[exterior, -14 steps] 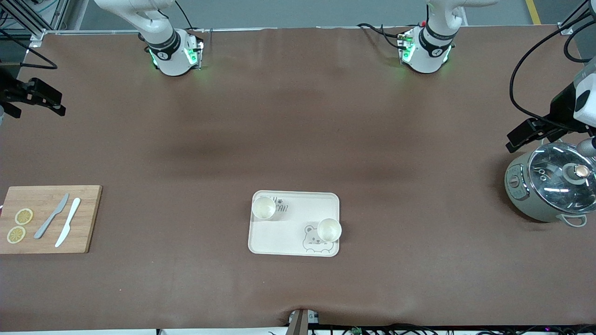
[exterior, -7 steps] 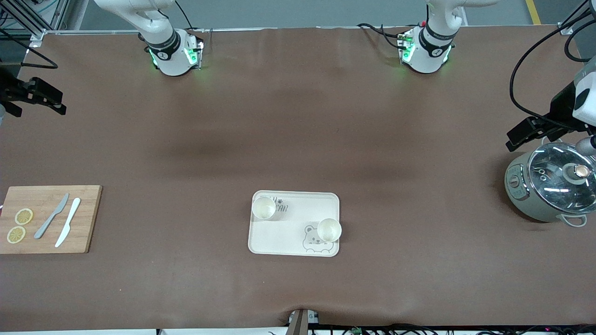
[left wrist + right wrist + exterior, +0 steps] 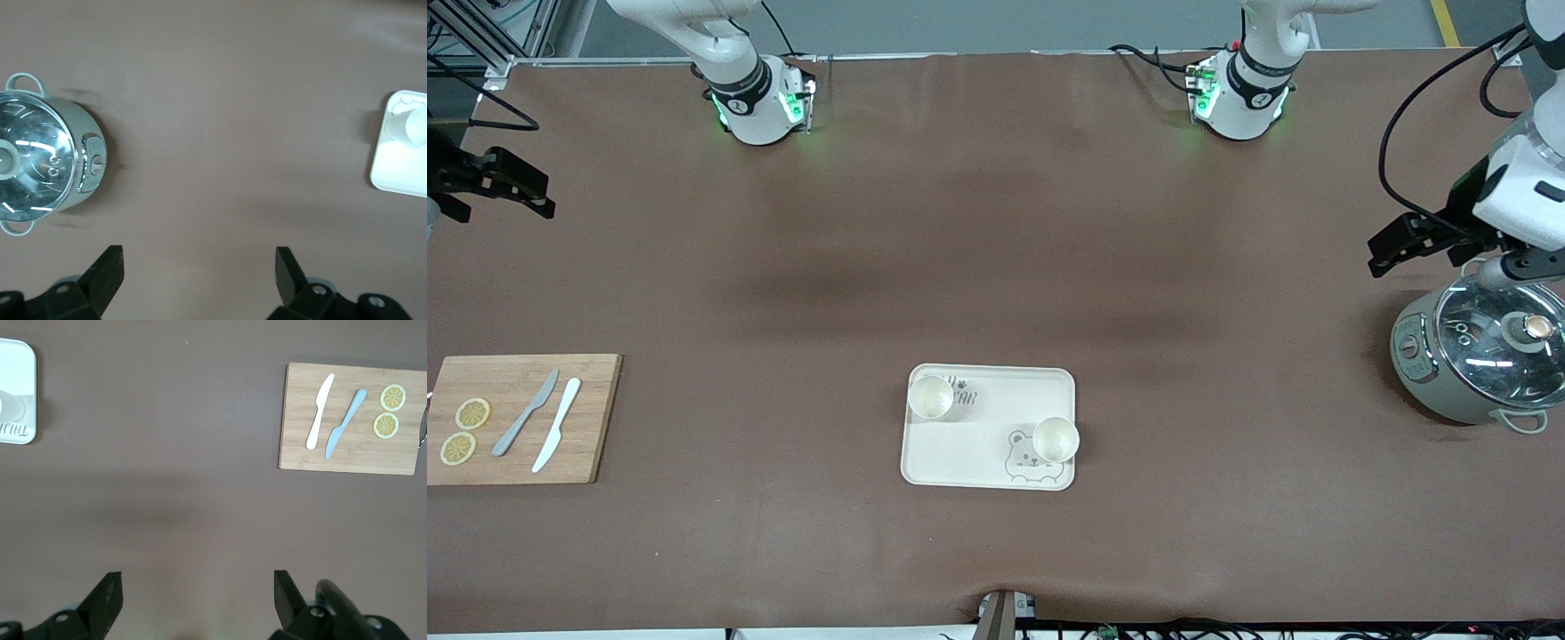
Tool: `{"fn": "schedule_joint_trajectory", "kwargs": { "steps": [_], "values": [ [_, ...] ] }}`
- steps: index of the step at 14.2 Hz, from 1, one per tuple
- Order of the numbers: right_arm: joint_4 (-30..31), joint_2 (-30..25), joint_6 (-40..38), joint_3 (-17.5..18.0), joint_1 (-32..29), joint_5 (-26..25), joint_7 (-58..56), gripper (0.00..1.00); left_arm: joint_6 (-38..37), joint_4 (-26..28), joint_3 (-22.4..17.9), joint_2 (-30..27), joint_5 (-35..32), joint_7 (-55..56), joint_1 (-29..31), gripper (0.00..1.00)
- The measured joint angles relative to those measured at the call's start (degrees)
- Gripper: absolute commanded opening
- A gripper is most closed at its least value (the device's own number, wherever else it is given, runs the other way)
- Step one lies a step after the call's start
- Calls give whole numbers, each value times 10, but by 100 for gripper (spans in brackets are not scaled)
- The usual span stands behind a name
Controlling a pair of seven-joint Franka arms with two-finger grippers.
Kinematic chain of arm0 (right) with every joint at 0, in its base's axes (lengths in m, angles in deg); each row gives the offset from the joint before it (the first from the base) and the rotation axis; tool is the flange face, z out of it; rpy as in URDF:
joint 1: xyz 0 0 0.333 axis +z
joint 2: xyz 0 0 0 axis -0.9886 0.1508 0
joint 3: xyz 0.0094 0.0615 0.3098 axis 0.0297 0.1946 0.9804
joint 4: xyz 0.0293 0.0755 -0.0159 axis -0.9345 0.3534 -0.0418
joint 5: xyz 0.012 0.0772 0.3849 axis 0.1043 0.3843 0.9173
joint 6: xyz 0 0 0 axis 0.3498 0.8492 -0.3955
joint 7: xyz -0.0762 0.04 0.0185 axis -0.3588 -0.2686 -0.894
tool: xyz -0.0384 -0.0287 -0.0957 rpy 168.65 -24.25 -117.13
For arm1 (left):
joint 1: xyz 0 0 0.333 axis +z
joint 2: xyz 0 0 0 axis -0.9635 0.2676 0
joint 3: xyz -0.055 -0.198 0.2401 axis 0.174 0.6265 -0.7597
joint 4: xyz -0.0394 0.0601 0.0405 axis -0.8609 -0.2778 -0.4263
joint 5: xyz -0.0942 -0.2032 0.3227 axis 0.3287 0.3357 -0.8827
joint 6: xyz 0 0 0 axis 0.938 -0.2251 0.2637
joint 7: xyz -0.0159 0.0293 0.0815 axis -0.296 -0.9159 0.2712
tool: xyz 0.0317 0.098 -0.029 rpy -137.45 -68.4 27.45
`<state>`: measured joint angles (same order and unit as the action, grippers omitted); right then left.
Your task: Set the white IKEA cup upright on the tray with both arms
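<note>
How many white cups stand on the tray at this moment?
2. One cup stands in the tray corner farther from the front camera, toward the right arm's end; the other cup stands nearer, beside the bear drawing. None seems hidden.

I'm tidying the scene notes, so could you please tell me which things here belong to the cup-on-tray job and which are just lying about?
Part of the job:
- tray
- two white cups upright on it
- left gripper, open over the table by the pot
- right gripper, open at its end of the table

Lying about:
- cutting board, two knives, lemon slices
- lidded pot

Even overhead light, glare on pot lid [image 3: 1504,342].
</note>
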<state>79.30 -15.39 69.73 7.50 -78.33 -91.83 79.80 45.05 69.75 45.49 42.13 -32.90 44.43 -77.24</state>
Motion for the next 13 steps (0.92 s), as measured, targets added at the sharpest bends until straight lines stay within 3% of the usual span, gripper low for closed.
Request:
{"fn": "schedule_joint_trajectory", "kwargs": {
  "steps": [13],
  "values": [
    [0, 2, -12, -4, -1, 0, 0, 100, -2, 1, 1, -10, 0, -45, 3, 100]
  ]
}}
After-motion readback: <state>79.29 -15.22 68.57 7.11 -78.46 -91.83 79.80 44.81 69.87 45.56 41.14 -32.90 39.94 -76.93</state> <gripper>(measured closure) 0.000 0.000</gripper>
